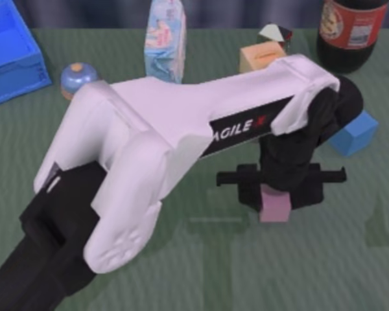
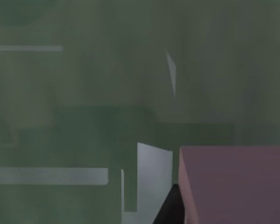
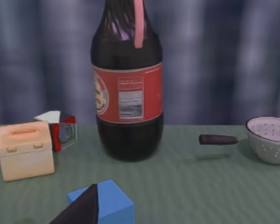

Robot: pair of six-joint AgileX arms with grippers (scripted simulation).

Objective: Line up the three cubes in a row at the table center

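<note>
Left end effector [image 1: 277, 197]: fingers either side of the pink cube [image 1: 275, 207], whether clamped or loose undeterminable; cube on desk [image 1: 201, 259] directly beneath it, apparently for row placement. Bright blue cube [image 1: 354, 133]: beyond, rightward.

simulated tabletop | green cloth table [image 1: 201, 272] | blue curtain backdrop [image 3: 233, 56]

Small pink cube [image 1: 275, 208] sits flat on the green woven table [image 1: 201, 272], right of center, tucked directly under the left pincer [image 1: 280, 188] with its near face showing. The bright blue cube [image 1: 354, 133] rests farther right and farther back, turned at an angle. The pale greyish-blue cube isn't visible.
</note>
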